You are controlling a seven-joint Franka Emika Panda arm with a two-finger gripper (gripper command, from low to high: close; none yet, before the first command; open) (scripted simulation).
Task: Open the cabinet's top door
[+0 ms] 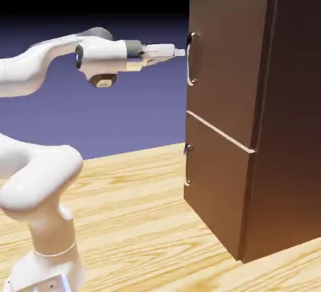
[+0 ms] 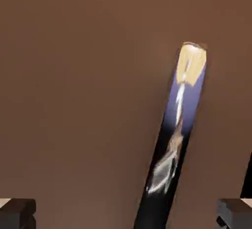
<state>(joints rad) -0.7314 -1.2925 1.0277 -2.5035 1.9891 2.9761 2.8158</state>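
A: ok so what's everything sitting on?

B: a table (image 1: pixel 138 222), light yellow wood with wavy brownish grain. its far edge climbs a bit toward the exterior view's right.

A: nice, and what's on it?

B: 2 things I can see. the dark brown cabinet (image 1: pixel 222 78) stands upright over on the exterior view's right, and the white robot base (image 1: pixel 50 262) is at the lower left, well apart from it.
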